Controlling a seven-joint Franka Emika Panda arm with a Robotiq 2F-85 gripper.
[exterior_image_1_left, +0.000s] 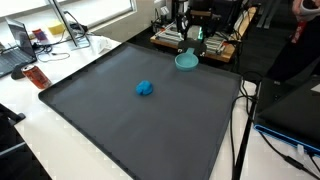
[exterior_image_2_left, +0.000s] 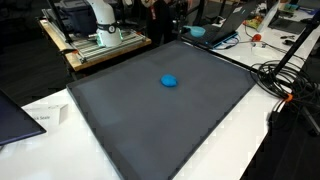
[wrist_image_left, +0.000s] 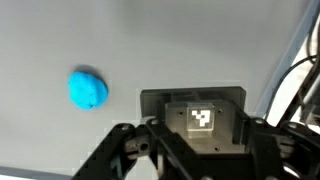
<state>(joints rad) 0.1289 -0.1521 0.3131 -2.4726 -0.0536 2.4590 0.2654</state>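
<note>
A small blue lump (exterior_image_1_left: 145, 88) lies near the middle of the dark grey mat (exterior_image_1_left: 120, 120); it also shows as the blue lump (exterior_image_2_left: 170, 80) in the other exterior view. In the wrist view the blue lump (wrist_image_left: 87, 89) sits to the left of my gripper (wrist_image_left: 188, 152) and well apart from it. Only the gripper's dark linkages and a grey block with a black-and-white marker (wrist_image_left: 203, 118) show there. The fingertips are hidden, the grey block is held between them, and the gripper is partly open. A teal bowl (exterior_image_1_left: 186, 61) hangs from my gripper above the mat's far edge.
Desks with laptops, boxes and equipment (exterior_image_1_left: 205, 30) crowd the far side. Cables (exterior_image_2_left: 285, 75) trail along one edge of the mat (exterior_image_2_left: 150, 110). A red can (exterior_image_1_left: 37, 76) lies on the white table beside the mat.
</note>
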